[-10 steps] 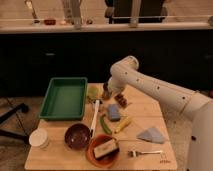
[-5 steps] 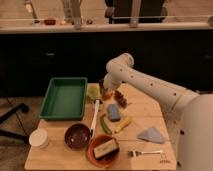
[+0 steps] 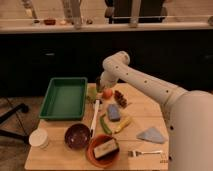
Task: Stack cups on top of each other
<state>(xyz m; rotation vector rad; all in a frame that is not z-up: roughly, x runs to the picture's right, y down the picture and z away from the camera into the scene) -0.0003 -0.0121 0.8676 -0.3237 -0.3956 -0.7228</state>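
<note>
The yellow-green cup stands on the wooden table, just right of the green tray. My gripper hangs from the white arm right above the cup's right rim, close to it or touching it. A dark shape at the gripper's tip could be the dark brownish-grey cup, but I cannot tell it apart from the gripper. No other dark cup shows on the table.
The green tray is at the left. A white tub, a purple bowl and an orange bowl are along the front. A red fruit, a blue sponge, a grey cloth and a fork lie nearby.
The gripper has moved left, from over the red fruit to just above the yellow-green cup. Nothing on the table has shifted.
</note>
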